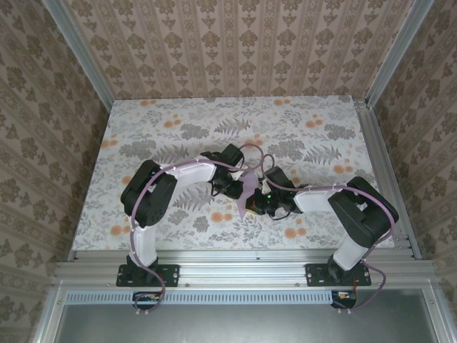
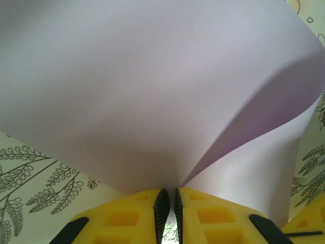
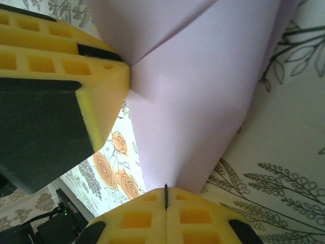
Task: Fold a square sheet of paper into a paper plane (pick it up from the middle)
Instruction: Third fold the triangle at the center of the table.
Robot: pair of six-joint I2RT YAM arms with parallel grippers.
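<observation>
Thin lavender sheet of paper [image 1: 248,191] held aloft at centre of the top view, above the floral-patterned tablecloth [image 1: 178,128].
Pinched at bottom centre of the left wrist view by the left gripper [image 2: 168,195], jaws nearly closed on a bowed edge; clamped tight at bottom centre of the right wrist view by the right gripper [image 3: 165,190]. Liable to tear or slip under any pulling apart. Fold count unclear; corners cut off.
</observation>
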